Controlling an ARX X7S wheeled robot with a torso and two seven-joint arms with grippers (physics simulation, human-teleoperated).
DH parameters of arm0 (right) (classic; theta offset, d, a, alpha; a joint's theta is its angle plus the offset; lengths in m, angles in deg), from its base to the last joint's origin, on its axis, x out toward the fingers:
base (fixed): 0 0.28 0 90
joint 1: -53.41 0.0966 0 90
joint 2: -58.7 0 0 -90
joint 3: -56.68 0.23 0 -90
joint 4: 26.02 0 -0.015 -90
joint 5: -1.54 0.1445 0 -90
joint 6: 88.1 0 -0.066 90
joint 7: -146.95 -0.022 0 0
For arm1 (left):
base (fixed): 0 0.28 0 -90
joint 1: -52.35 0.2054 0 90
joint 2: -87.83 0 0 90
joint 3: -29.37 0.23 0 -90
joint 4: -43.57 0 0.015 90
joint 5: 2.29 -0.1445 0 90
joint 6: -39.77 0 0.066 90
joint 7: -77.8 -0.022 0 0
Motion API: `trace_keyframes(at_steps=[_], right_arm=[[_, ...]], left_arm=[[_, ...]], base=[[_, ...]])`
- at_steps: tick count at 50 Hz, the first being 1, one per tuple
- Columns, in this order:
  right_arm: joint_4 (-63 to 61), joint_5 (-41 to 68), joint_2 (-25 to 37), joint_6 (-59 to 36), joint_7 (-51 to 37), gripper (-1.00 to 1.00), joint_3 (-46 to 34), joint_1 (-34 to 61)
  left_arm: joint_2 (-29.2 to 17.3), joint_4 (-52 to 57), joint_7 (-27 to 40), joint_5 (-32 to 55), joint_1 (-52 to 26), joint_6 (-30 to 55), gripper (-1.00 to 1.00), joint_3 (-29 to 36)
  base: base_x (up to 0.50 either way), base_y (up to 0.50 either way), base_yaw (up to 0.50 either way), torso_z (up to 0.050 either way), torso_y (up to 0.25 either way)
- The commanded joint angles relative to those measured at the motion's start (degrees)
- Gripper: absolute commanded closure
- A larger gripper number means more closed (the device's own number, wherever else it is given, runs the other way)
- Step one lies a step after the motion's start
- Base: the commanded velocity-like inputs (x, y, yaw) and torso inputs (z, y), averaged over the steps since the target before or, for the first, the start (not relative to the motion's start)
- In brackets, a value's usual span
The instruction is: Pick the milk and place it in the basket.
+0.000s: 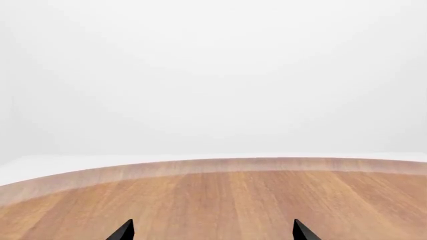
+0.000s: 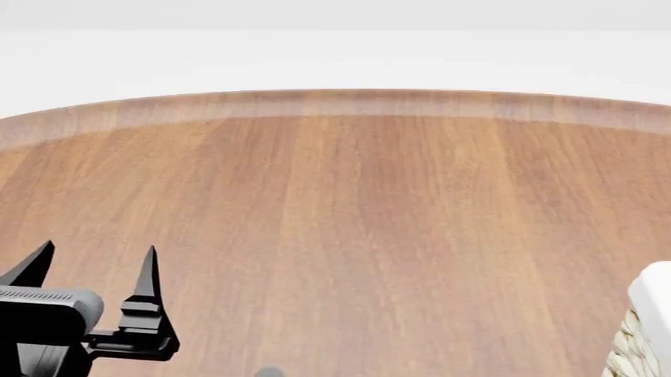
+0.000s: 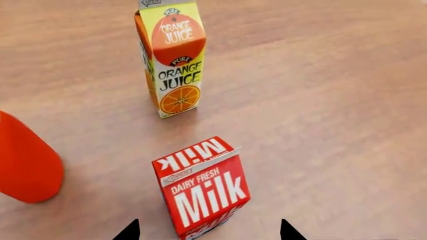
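In the right wrist view the milk (image 3: 203,187), a red gable-top carton with white "Milk" lettering, stands upright on the wooden table. My right gripper (image 3: 208,233) is open, its two black fingertips apart on either side of the carton's lower part, not touching it. The right gripper does not show in the head view. The basket (image 2: 648,330) shows only as a corner of white liner and woven wicker at the head view's lower right edge. My left gripper (image 2: 94,271) is open and empty over bare table at the lower left; it also shows in the left wrist view (image 1: 213,231).
An orange-yellow "Orange Juice" carton (image 3: 171,57) stands upright beyond the milk. A rounded red-orange object (image 3: 27,160) sits beside the milk. The round wooden table's far edge (image 2: 335,102) curves against a white background.
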Motion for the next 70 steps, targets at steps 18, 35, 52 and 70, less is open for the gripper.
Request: trace_keyframes(at_steps=[18,35,52,70], right_arm=[[5.28,-1.25,-0.81,8.96,6.39,-1.00,-0.91,2.39],[11.96,-1.42,-1.41,15.00,9.89,-1.00,-1.64,3.01],[19.03,-1.93,-2.76,20.28,14.63,-1.00,-4.52,3.84],[26.76,-3.14,-3.87,25.15,18.04,-1.00,-6.81,4.42]], left_arm=[[0.73,-0.86,-0.93,-1.17,0.02,-0.77,-1.00,-0.20],[0.32,-0.57,-0.83,-0.99,0.34,-1.22,-1.00,0.39],[-0.36,0.60,-0.79,-0.44,0.73,-1.33,-1.00,0.92],[-1.04,-0.19,-1.12,-0.75,1.57,-3.00,-1.00,1.72]], base=[[0.00,0.00,0.00,0.000,0.000],[0.00,0.00,0.00,0.000,0.000],[0.00,0.00,0.00,0.000,0.000],[0.00,0.00,0.00,0.000,0.000]])
